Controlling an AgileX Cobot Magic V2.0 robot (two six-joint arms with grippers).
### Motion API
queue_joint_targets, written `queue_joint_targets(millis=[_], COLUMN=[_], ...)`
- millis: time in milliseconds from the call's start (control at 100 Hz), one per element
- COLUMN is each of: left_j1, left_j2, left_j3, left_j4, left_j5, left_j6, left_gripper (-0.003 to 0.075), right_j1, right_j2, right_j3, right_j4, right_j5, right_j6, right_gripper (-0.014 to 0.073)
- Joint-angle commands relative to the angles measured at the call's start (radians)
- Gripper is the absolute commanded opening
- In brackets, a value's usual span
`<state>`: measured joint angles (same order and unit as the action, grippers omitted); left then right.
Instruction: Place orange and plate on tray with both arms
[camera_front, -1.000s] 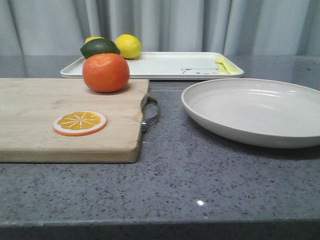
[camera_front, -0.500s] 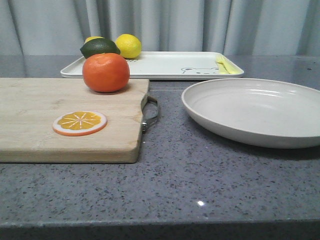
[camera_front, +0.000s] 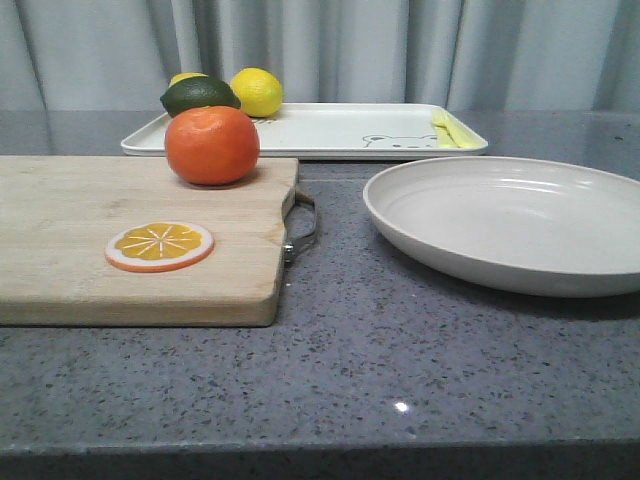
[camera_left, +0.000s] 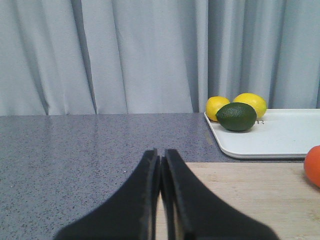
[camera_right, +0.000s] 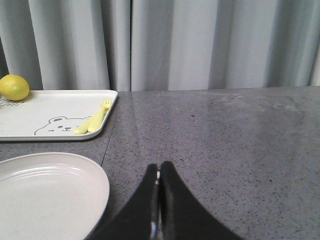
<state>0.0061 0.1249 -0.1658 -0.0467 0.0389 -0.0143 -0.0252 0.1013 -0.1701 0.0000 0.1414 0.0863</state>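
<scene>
One orange (camera_front: 212, 146), whole and round, sitting on the far right corner of a wooden cutting board (camera_front: 90, 260), close behind one flat orange slice (camera_front: 160, 246). One plate (camera_front: 510, 222), wide and off-white, resting on the grey speckled countertop (camera_front: 400, 360) to the right of the board, apart from it and empty. One tray (camera_front: 330, 130), white and rectangular, lying farther back, just beyond both orange and plate, with a bear outline and a small yellow fork and spoon (camera_right: 93, 122) at its right end. At the tray's left end: two lemons (camera_left: 250, 103) and one dark green lime (camera_left: 237, 116), bunched together.

Two grippers, neither seen from the front. Left gripper (camera_left: 160, 162) raised and level over the near-left part of the board, fingers pressed together with only a hairline slit between, gripping nothing. Right gripper (camera_right: 159, 172) likewise raised and level over bare countertop just beside the plate's rim, fingers closed tip to tip, also empty.
</scene>
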Motion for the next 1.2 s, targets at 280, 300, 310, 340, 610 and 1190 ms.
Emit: queue_joint_targets(millis=[280, 300, 310, 340, 610, 1190], left_j1=[0.001, 0.001, 0.001, 0.001, 0.001, 0.001], left_j2=[0.312, 0.325, 0.329, 0.347, 0.435, 0.543], left_j3=[-0.171, -0.173, -0.173, -0.173, -0.173, -0.244], left_j4=[-0.010, -0.010, -0.010, -0.010, -0.010, -0.010], left_j5=[-0.159, -0.177, -0.188, -0.207, -0.229, -0.211], left_j6=[-0.010, -0.010, -0.010, -0.010, -0.010, -0.013], left_gripper=[-0.0019, -0.0019, -0.0019, -0.0019, -0.0019, -0.0018], right_j1=[0.001, 0.001, 0.001, 0.001, 0.002, 0.002], right_j2=[0.297, 0.311, 0.316, 0.337, 0.402, 0.609], right_j3=[-0.210, -0.215, -0.220, -0.228, -0.230, -0.385], right_j4=[-0.010, -0.009, -0.009, 0.000, 0.006, 0.007], right_j5=[-0.075, -0.075, -0.075, -0.075, -0.079, 0.054], right_j6=[-0.003, -0.003, -0.003, -0.003, -0.003, -0.003], right_gripper=[-0.0066, -0.0066, -0.0066, -0.0066, -0.0068, -0.0068])
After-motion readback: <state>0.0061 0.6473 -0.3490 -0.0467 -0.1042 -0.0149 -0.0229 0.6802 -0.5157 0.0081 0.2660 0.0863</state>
